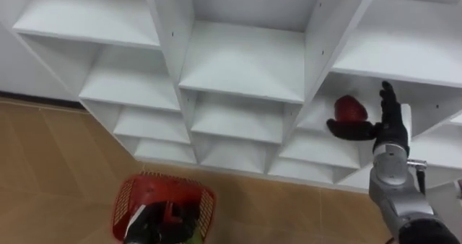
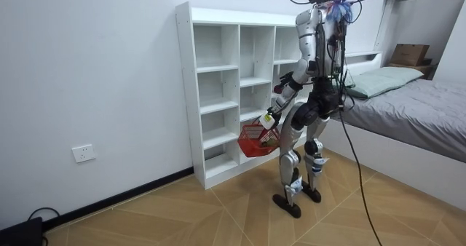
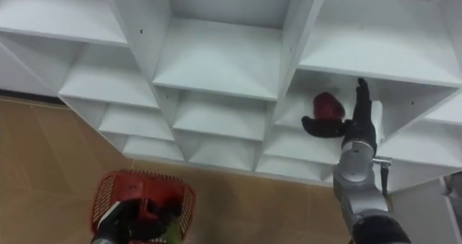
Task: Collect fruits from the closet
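Observation:
A red fruit (image 1: 350,108) (image 3: 327,105) lies on a shelf in the right column of the white closet (image 1: 242,63). My right hand (image 1: 386,128) (image 3: 359,128) is raised just right of the fruit. It is open, with the fingers straight up and the thumb stretched out left under the fruit. Low in the view, my left hand (image 1: 148,226) (image 3: 133,219) is shut on the handle of a red mesh basket (image 1: 195,201) (image 3: 180,197), which hangs in front of me above the floor. Something greenish shows inside it.
I stand close to the closet (image 2: 218,93), the basket (image 2: 255,138) hanging between me and its lower shelves. The other compartments in view are bare. A bed (image 2: 415,108) lies at the room view's right, and a wood floor (image 1: 50,172) lies below.

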Robot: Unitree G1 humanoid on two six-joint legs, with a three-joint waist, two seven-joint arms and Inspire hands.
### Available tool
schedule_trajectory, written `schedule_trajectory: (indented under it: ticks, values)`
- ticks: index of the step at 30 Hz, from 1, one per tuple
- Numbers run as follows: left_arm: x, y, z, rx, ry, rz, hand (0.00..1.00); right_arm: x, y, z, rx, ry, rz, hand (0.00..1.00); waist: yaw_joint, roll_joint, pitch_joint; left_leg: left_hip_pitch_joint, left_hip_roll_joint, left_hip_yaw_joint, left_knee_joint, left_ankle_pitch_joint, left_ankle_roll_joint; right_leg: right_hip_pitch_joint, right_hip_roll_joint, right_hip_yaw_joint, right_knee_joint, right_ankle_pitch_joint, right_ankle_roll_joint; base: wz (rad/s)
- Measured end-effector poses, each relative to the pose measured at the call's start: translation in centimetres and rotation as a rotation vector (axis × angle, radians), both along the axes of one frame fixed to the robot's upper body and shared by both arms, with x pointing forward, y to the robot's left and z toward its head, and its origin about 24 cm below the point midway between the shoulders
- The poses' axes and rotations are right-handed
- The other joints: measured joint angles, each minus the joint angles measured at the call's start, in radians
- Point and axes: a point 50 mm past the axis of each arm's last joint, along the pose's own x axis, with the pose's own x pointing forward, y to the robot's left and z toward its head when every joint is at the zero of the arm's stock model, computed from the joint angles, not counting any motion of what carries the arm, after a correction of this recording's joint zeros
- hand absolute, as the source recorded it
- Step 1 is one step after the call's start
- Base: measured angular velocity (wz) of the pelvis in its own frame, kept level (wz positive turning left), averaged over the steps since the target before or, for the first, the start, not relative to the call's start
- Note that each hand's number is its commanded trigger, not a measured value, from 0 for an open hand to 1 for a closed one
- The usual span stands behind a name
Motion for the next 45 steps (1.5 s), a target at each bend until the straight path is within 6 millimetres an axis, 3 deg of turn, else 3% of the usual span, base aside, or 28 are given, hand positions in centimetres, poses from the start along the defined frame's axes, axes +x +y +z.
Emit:
schedule_trajectory:
  ticks: [9,14,37,45]
  values:
    - [0.6,-0.3,0.2,-0.019,-0.012,-0.017,1.0,0.2,-0.1,0.2,-0.002,-0.008,-0.005,0.0,0.0,0.003,0.0001,-0.027,-0.006,0.004,0.008,0.006,0.005,-0.035,-0.022,-0.01,0.031,-0.014,0.001,0.04]
    - [1.1,-0.5,0.4,-0.023,-0.018,-0.032,1.0,1.1,0.2,1.1,-0.002,-0.037,0.004,0.0,0.002,0.002,0.0001,-0.055,-0.006,0.008,0.013,0.006,0.005,-0.07,-0.023,-0.003,0.046,-0.016,0.0,0.0]
    - [2.0,-0.8,0.6,-0.032,-0.013,-0.061,1.0,1.2,-0.2,1.1,-0.008,-0.028,-0.006,0.0,0.002,0.004,0.0023,-0.076,-0.005,0.024,0.004,0.007,0.005,-0.103,-0.023,0.012,0.046,-0.019,0.0,-0.01]
    - [2.0,-0.8,0.5,-0.033,-0.003,-0.063,1.0,1.3,-0.4,0.8,-0.008,-0.004,-0.008,0.0,0.002,0.0,0.007,-0.074,-0.005,0.027,0.002,0.007,0.005,-0.103,-0.023,0.013,0.046,-0.02,0.0,0.0]
